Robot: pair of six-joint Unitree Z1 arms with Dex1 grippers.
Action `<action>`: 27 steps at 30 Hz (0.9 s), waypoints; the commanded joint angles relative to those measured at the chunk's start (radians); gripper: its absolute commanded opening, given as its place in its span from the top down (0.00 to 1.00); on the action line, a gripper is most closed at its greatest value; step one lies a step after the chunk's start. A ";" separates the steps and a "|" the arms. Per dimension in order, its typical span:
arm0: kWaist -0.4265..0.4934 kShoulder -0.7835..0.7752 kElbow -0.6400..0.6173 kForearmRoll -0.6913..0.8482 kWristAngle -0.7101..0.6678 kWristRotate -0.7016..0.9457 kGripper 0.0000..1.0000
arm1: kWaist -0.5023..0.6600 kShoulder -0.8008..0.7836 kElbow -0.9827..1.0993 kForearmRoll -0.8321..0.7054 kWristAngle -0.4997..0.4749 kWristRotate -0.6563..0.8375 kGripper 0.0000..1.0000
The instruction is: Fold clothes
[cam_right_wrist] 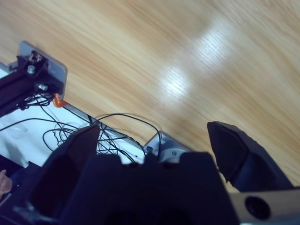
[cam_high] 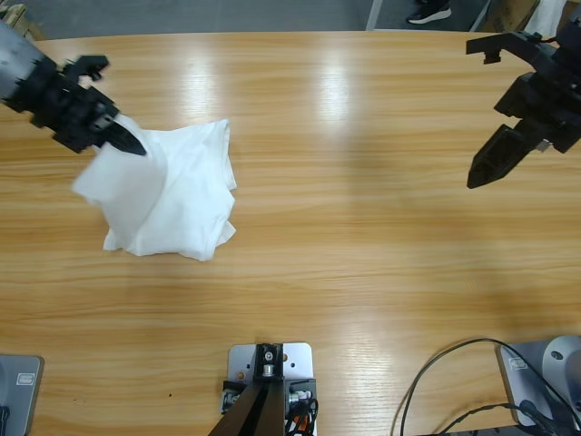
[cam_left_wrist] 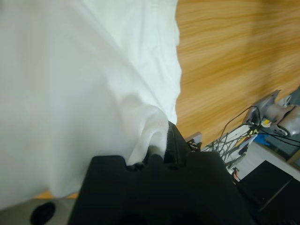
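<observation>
The clothes are one white T-shirt (cam_high: 177,200), lying bunched on the left part of the wooden table (cam_high: 363,200). Its upper left corner is lifted by my left gripper (cam_high: 127,141), which comes in from the upper left and is shut on the cloth. In the left wrist view the white fabric (cam_left_wrist: 70,84) fills most of the picture, and a fold is pinched at the left gripper (cam_left_wrist: 157,150). My right gripper (cam_high: 490,163) hangs over bare wood at the far right. In the right wrist view it (cam_right_wrist: 159,136) stands open with nothing between its jaws, far from the shirt.
Black cables (cam_high: 445,381) trail off the table's near right edge and show in the right wrist view (cam_right_wrist: 108,126). Beyond the far edge a person's shoe (cam_high: 428,13) rests on the floor. Bare wood lies between the shirt and the right arm.
</observation>
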 commanded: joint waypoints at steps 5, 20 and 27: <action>-0.149 0.181 -0.087 0.013 0.018 -0.035 0.54 | 0.008 -0.034 -0.005 0.035 0.014 -0.030 0.07; -0.310 0.096 -0.154 0.108 0.032 0.024 0.06 | 0.048 -0.026 -0.060 0.042 0.070 -0.037 0.07; -0.229 0.014 -0.063 0.099 0.079 0.066 0.03 | 0.291 0.086 -0.297 0.103 0.089 0.032 0.07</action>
